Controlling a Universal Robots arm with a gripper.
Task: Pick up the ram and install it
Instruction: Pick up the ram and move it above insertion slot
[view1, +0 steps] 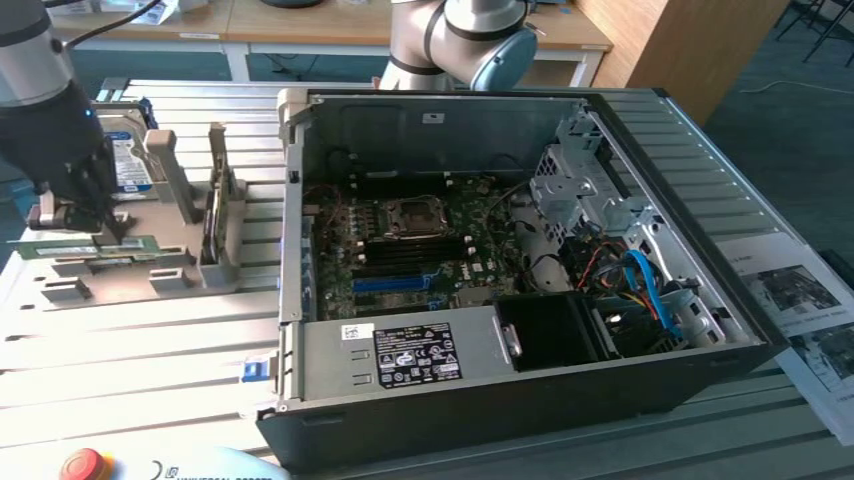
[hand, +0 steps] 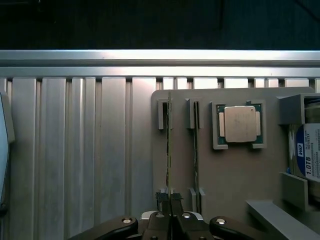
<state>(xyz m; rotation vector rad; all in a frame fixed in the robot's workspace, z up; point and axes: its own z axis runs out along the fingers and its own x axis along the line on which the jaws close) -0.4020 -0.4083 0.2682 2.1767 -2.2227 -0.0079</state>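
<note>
Robot gripper (hand: 169, 197) clamped on the ram (hand: 169, 145) above a grey parts tray (hand: 225, 190).
The ram is held on edge above its tray slot, the claw pinched shut near its middle. A second memory stick (hand: 196, 150) fills the slot just beside it. Beyond are a processor (hand: 240, 124) in a square recess and a bracketed hard drive (hand: 311, 160). At the exterior view's right, an open computer case (view1: 534, 400) holds a motherboard (view1: 400, 250).

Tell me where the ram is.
The ram is held on edge above the grey holder at the exterior view's left, beside the case, its middle in the gripper; a second stick is alongside.
</note>
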